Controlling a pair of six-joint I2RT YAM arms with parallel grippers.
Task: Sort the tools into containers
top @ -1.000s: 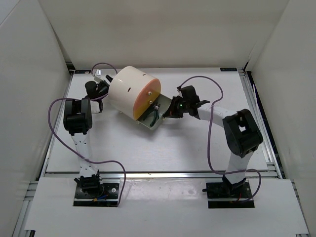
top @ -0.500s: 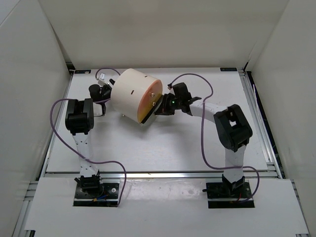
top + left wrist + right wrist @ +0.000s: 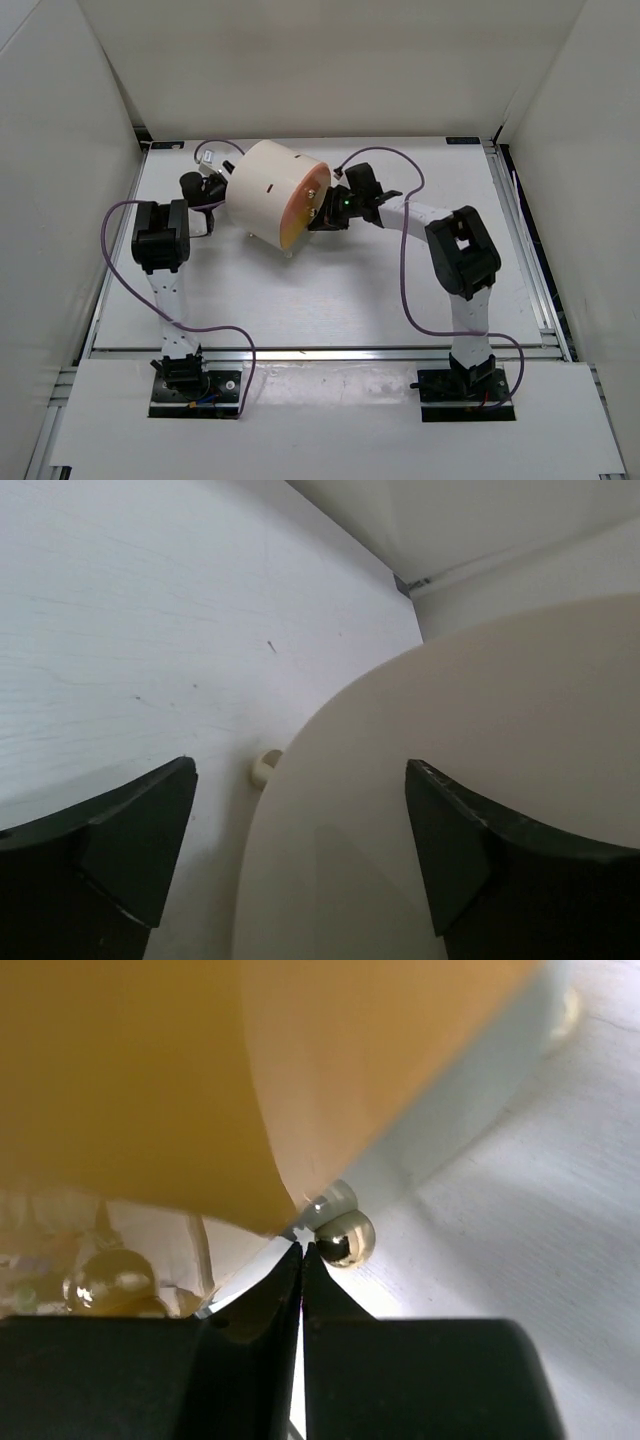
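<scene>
The cream drum cabinet (image 3: 262, 185) lies on its side at the back of the table, its peach-orange face (image 3: 304, 203) turned right. No drawer stands out from the face. No tools are in view. My right gripper (image 3: 322, 217) is shut and empty, with its tips (image 3: 302, 1247) against the lower edge of the face (image 3: 140, 1070), just left of a brass knob (image 3: 346, 1237). A second brass knob (image 3: 108, 1276) shows to the left. My left gripper (image 3: 210, 190) is open behind the drum. Its jaws (image 3: 300, 815) stand either side of the drum's cream wall (image 3: 470, 710).
A small cream foot (image 3: 265, 768) of the drum rests on the white table (image 3: 330, 290). Purple cables (image 3: 405, 160) loop over both arms. White walls close in the back and both sides.
The open drawer with tools in it slid back into the drum as my right gripper pushed left. The drum shifted slightly right. The left arm barely moved.
</scene>
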